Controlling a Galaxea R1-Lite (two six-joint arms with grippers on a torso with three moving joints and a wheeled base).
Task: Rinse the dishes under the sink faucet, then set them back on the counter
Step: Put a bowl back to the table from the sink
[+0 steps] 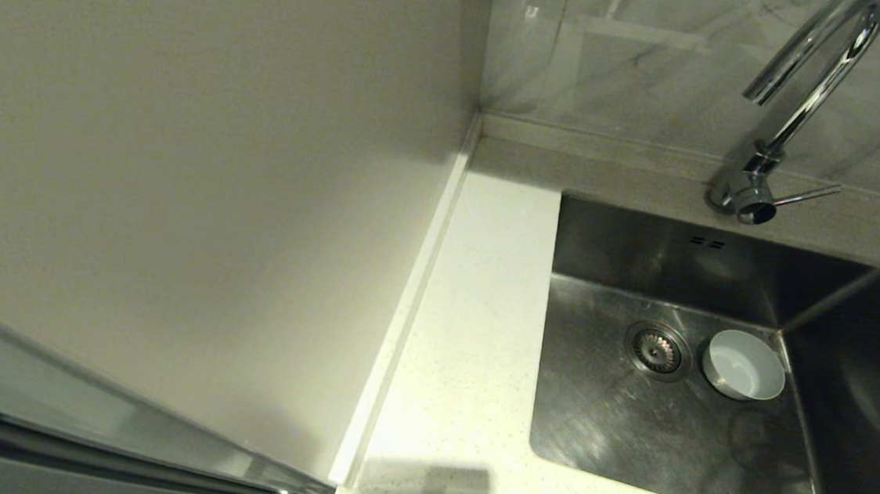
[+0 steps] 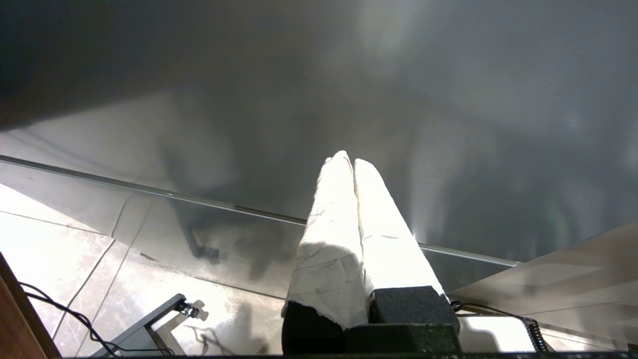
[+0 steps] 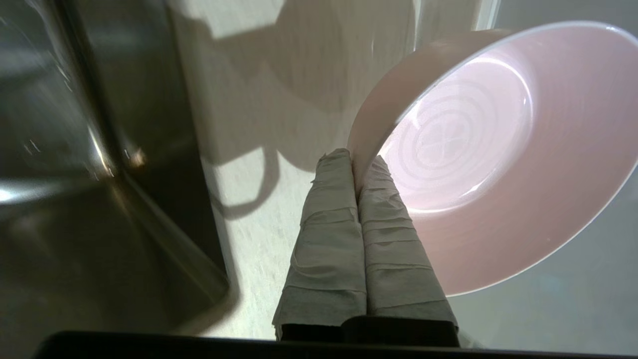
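While the right gripper (image 3: 355, 158) clamps the pink bowl's (image 3: 478, 149) rim at the frame's centre, the left gripper's (image 2: 351, 160) jaws rest together.

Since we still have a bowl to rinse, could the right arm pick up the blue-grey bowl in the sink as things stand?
Probably not yet: the right hand is shut on the pink bowl. The blue-grey bowl itself sits uncovered beside the drain.

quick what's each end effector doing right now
Left end effector: closed, empty, parked away from the sink.
Right end effector: closed on the rim of the pink bowl.
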